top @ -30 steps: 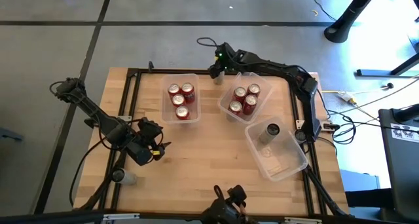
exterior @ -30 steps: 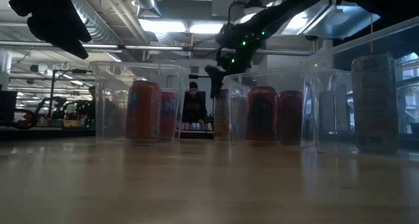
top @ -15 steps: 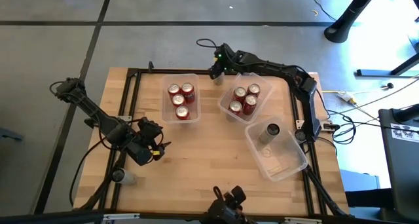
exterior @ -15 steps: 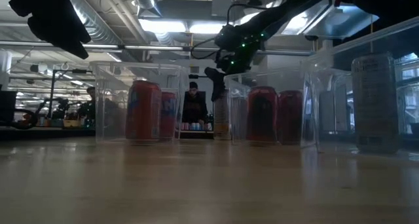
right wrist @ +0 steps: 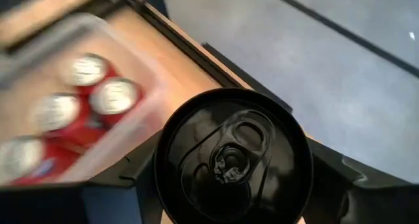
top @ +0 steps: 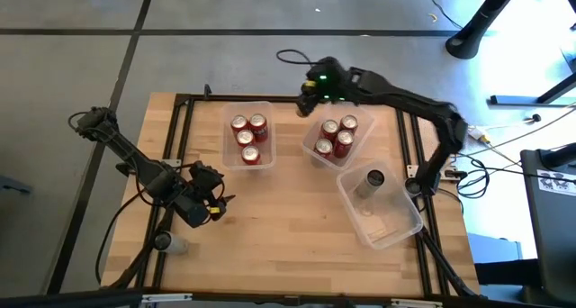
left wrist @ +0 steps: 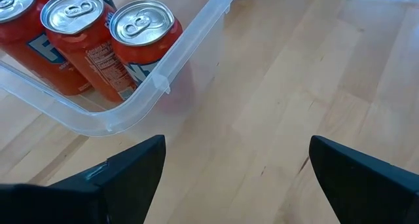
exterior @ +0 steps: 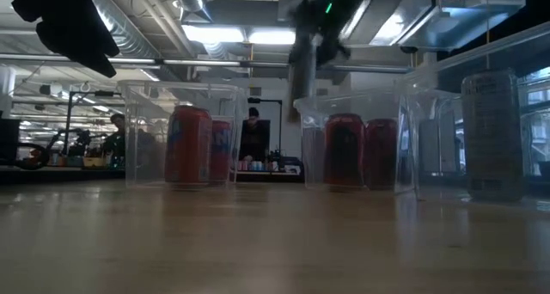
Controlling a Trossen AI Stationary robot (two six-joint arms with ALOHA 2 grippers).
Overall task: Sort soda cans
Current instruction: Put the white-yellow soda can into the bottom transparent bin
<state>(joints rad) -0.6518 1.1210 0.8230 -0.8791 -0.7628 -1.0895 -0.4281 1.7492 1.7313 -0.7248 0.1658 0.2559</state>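
Dark can [right wrist: 234, 155] over table's far edge [top: 288, 98]

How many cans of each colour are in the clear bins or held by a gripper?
Red cans: 8, four in each of two bins
Dark cans: 2, one in the third bin, one held by the right gripper
Total: 10

The high view was evenly lit, with bluish glare at upper right. The low view was dim and backlit by ceiling lights [exterior: 249, 36], the cans [exterior: 189, 145] murky. In the right wrist view the bin [right wrist: 98, 106] was motion-blurred, while the dark can [right wrist: 232, 160] stayed sharp.
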